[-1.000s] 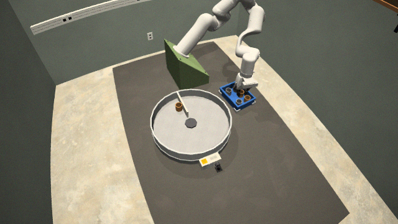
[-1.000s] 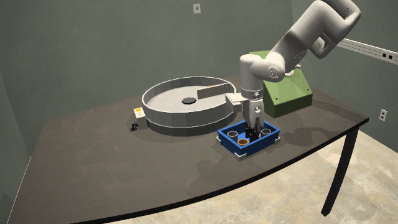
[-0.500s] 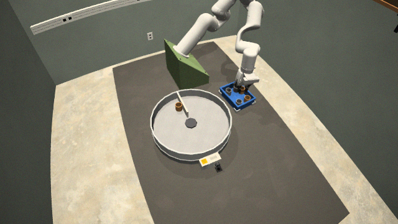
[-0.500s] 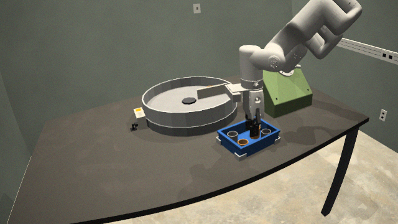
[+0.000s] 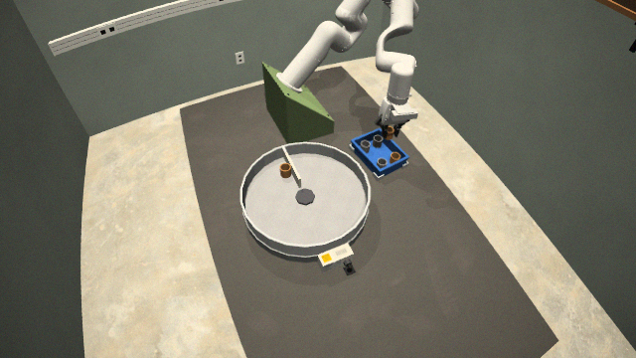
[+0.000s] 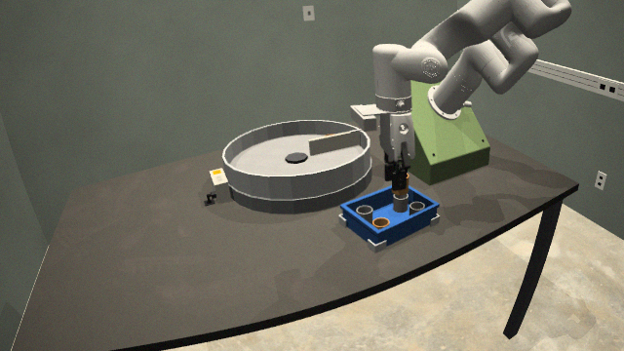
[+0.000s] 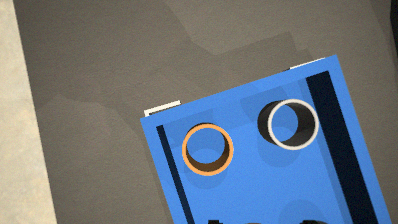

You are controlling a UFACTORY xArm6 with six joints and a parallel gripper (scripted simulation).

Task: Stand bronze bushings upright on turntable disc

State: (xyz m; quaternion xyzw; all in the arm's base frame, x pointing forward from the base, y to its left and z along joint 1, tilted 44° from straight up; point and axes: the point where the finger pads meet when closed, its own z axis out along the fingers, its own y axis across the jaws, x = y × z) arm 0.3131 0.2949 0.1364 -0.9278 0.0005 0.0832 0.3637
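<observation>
1. Crate [image 5: 404, 159] [image 6: 405, 233] [image 7: 240, 90]: blue, shallow, sitting level inside its pale corner guides [image 5: 379, 175] [image 6: 376, 245] [image 7: 162, 107].
2. Bronze bushing in the crate [image 5: 397, 162] [image 6: 382, 229] [image 7: 210, 168]: a short, hollow, orange-brown tube, its rim bright, the inner wall darker. Upright, open end up, blue floor visible through the bore.
3. Near it, a steel bushing [image 5: 382, 164] [image 6: 365, 217] [image 7: 308, 125] – same hollow form, pale rim, dark grey wall. Upright.
4. Toward the crate's other end, two more steel bushings, one [image 5: 366, 146] [image 6: 401, 204] and another [image 5: 378, 142] [image 6: 417, 211]; both upright.
5. Gripper [image 5: 390, 130] [image 6: 400, 183]: black fingers partway apart, closed on a second bronze bushing [image 5: 390, 134] [image 6: 407, 182], raised above the crate. Finger pads cover part of its wall.
6. Turntable [image 5: 304, 249] [image 6: 297, 187]: grey walled rim, pale disc [image 5: 333, 214] [image 6: 265, 153], dark hub [image 5: 305, 197] [image 6: 296, 158] in the middle.
7. On the disc, a third bronze bushing [image 5: 285, 171] – upright, off the hub, just beside the pale divider [image 5: 292, 166] [image 6: 336, 143]. The exterior view mostly hides it.

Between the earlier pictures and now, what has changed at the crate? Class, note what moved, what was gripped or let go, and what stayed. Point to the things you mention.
The gripper [image 5: 392, 130] [image 6: 400, 177] has risen from inside the crate [image 5: 380, 171] [image 6: 405, 230] [image 7: 240, 87], lifting a bronze bushing [image 5: 390, 132] [image 6: 407, 182] up with it. The crate, the other bushings in it and the bronze one on the disc [image 5: 328, 221] [image 6: 263, 163] look unmoved.
</observation>
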